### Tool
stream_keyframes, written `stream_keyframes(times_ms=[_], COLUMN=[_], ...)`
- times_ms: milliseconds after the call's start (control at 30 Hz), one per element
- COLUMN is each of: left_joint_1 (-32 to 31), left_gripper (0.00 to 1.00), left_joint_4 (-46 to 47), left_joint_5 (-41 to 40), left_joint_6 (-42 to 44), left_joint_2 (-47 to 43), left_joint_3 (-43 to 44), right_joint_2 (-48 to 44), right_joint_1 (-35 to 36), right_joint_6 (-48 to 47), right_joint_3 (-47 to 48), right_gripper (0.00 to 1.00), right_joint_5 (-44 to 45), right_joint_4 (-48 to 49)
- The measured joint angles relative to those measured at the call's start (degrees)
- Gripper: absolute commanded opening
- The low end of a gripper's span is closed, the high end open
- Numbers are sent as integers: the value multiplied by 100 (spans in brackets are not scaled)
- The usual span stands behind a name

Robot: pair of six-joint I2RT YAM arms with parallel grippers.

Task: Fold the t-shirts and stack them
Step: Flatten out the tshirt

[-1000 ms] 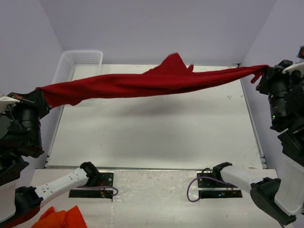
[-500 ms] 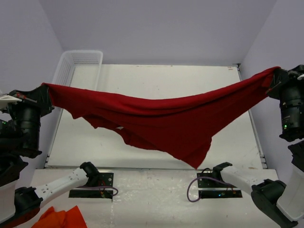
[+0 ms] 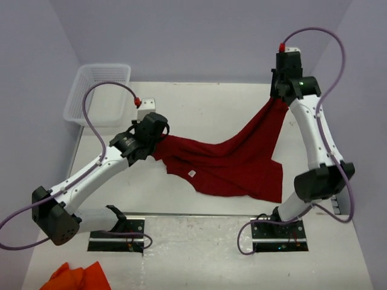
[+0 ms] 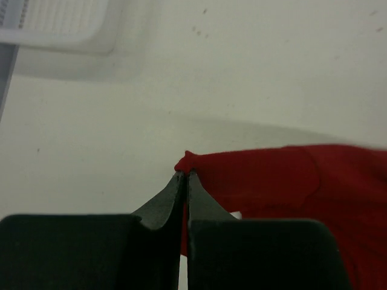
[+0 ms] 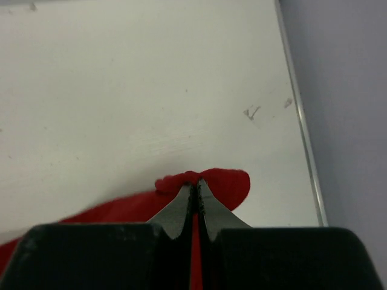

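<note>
Pale surface is beneath the shirt, its length running between left jaws and right jaws, each clenching a corner.

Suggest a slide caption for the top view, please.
Left pincer and right pincer pinch a red t-shirt sagging above the table.

Left arm: white tubular links between black joint housings.
Right arm: the same white links and black joints, with a small green light near the wrist.
Cables: purple, one per arm, each ending in a red plug at the wrist.
Base plates: black, flat, rectangular, one under each arm.
Gripper fingers: dark grey, tapering to thin tips from blocky black bodies.
</note>
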Motion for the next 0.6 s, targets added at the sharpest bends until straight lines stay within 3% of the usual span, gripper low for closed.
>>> stream_keyframes(times_ms=[200, 600], left_joint_1=[1084, 1659], left_gripper=[0, 0], left_joint_4=[125, 514], left_joint_5=[280, 223], left_joint_6=[-138, -118], left_joint_2=[236, 612], left_joint_3=[-844, -363], right_joint_2=[1453, 1816], right_joint_1=[-236, -223], right_joint_6=[-11, -66], right_joint_3=[-221, 625], right_gripper=[0, 0], right_joint_5=[-636, -1178], right_joint_4=[168, 354])
